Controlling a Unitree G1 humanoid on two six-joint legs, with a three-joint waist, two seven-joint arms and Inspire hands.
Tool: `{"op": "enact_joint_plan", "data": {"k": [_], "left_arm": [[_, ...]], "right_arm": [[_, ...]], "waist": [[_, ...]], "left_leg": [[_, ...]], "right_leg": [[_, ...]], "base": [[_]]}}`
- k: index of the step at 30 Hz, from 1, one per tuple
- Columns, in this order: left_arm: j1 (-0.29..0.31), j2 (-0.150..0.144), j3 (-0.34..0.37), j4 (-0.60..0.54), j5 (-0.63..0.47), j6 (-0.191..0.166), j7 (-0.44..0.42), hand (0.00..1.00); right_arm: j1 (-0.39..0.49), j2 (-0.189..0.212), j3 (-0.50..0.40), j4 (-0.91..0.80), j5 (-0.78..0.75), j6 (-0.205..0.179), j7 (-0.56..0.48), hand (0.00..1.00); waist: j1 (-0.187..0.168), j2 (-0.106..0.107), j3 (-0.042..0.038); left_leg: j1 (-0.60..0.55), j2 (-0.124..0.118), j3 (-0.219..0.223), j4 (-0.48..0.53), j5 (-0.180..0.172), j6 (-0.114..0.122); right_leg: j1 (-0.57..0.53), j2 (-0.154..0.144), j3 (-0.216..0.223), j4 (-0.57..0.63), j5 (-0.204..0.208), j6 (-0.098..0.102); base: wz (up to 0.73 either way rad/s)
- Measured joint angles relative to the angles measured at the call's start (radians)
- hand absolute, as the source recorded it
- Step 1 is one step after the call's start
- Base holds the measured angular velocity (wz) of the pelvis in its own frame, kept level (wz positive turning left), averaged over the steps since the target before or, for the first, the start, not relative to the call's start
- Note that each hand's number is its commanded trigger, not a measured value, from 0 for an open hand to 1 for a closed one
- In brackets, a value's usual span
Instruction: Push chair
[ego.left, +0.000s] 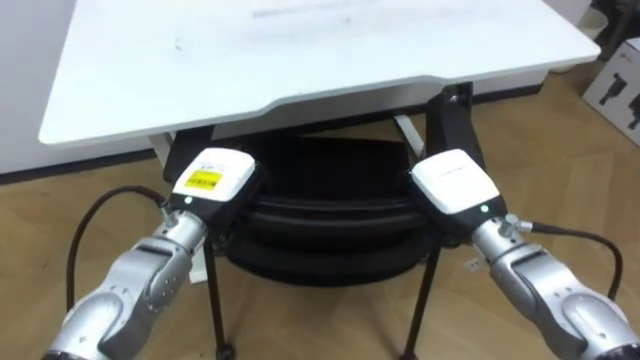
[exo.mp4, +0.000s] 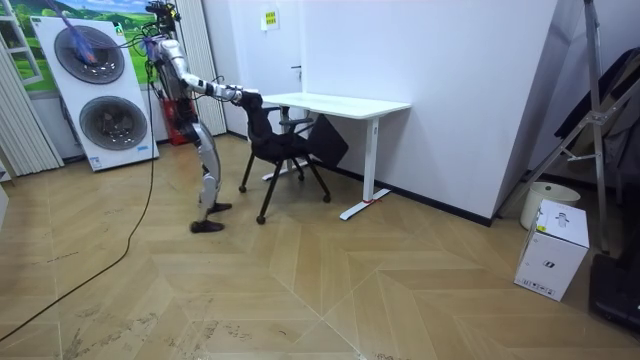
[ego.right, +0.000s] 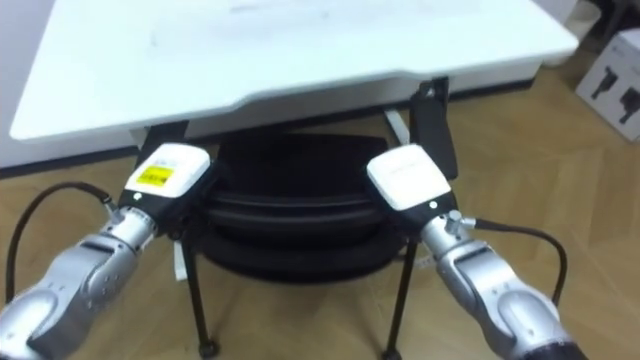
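One black chair (ego.left: 330, 215) is seen at the near edge of the single white surface (ego.left: 300, 50), with its seat tucked partly beneath that edge and its backrest turned towards the robot. Thin black legs are seen running from the chair down to the wooden floor (ego.left: 330, 330).

Two hands are laid against the backrest. The left hand (ego.left: 212, 182) is placed at the backrest's left end and the right hand (ego.left: 456, 186) at its right end, with the back of each turned upward. The fingers of both are hidden over the far side of the backrest, so it cannot be told whether they are spread or curled round it.

In the room view, the robot is seen standing behind the chair with both arms stretched forward and its body upright.

Two round-doored machines (exo.mp4: 100, 90) are stacked one upon the other by the wall behind the robot. One white box (exo.mp4: 552, 250) stands on the floor, well apart from the chair, at the room view's right, with one pale bucket (exo.mp4: 545, 200) near it.
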Motion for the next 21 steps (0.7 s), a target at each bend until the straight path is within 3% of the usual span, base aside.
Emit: {"op": "enact_joint_plan", "data": {"k": [1, 3, 8, 10, 11, 13, 15, 18, 21], "left_arm": [[0.000, 0.000, 0.000, 0.003, 0.002, -0.003, -0.003, 1.00], [-0.003, 0.012, 0.003, 0.004, 0.000, -0.024, 0.001, 1.00], [-0.003, 0.009, 0.018, -0.001, 0.013, -0.030, 0.001, 1.00], [-0.007, 0.001, 0.022, 0.000, 0.020, -0.029, -0.003, 1.00], [-0.008, 0.007, 0.027, -0.001, 0.020, -0.034, -0.003, 1.00], [-0.008, 0.009, 0.035, 0.005, 0.019, -0.040, -0.005, 1.00], [-0.008, 0.008, 0.045, 0.015, 0.019, -0.051, -0.006, 1.00], [-0.008, 0.008, 0.061, 0.010, 0.021, -0.067, 0.010, 1.00], [-0.007, 0.020, 0.065, 0.011, 0.019, -0.074, 0.009, 1.00]], "right_arm": [[0.002, -0.001, 0.003, 0.002, 0.002, 0.003, -0.001, 1.00], [0.000, -0.001, 0.004, 0.006, 0.009, 0.002, -0.008, 1.00], [-0.003, -0.001, 0.003, -0.004, 0.008, 0.004, -0.001, 1.00], [-0.005, 0.001, 0.003, -0.002, 0.012, 0.005, 0.002, 1.00], [-0.006, 0.006, 0.003, -0.004, 0.011, 0.005, 0.004, 1.00], [-0.006, 0.011, 0.003, -0.012, 0.010, 0.005, 0.017, 1.00], [-0.018, 0.011, 0.003, -0.012, 0.008, 0.006, 0.043, 1.00], [-0.026, 0.012, 0.001, -0.023, 0.008, 0.004, 0.053, 1.00], [-0.025, 0.014, 0.001, -0.035, 0.008, 0.001, 0.080, 1.00]], "waist": [[0.001, 0.003, -0.0020], [0.011, 0.013, 0.0024], [0.019, 0.012, 0.0025], [0.019, 0.012, 0.0097], [0.018, 0.011, 0.0108], [0.008, 0.008, 0.0125], [0.017, 0.019, 0.0080], [0.021, 0.017, 0.0072], [0.034, 0.016, 0.0068]], "left_leg": [[0.001, 0.007, -0.001, 0.007, -0.006, -0.005], [0.001, 0.033, -0.004, 0.011, -0.023, -0.019], [0.002, 0.047, -0.027, 0.012, -0.030, -0.027], [0.013, 0.054, -0.045, 0.016, -0.040, -0.034], [0.015, 0.063, -0.056, 0.017, -0.051, -0.033], [0.012, 0.071, -0.075, 0.051, -0.071, -0.053], [0.003, 0.104, -0.074, 0.107, -0.103, -0.085], [0.007, 0.118, -0.084, 0.097, -0.112, -0.105], [0.036, 0.140, -0.094, 0.097, -0.129, -0.130]], "right_leg": [[0.013, 0.011, -0.006, -0.020, 0.002, -0.004], [0.048, 0.047, -0.019, -0.065, 0.017, -0.014], [0.051, 0.063, -0.018, -0.058, 0.017, -0.014], [0.001, 0.066, 0.008, 0.026, 0.008, -0.010], [-0.035, 0.093, 0.069, 0.002, 0.009, -0.020], [-0.076, 0.111, 0.104, -0.072, 0.095, -0.029], [-0.066, 0.134, 0.061, -0.053, 0.069, -0.055], [-0.066, 0.157, 0.048, -0.035, 0.053, -0.087], [-0.045, 0.185, 0.045, -0.030, 0.019, -0.103]], "base": [[0.11], [-0.04], [0.00], [0.07], [0.19], [0.34], [0.12], [0.01], [0.00]]}}
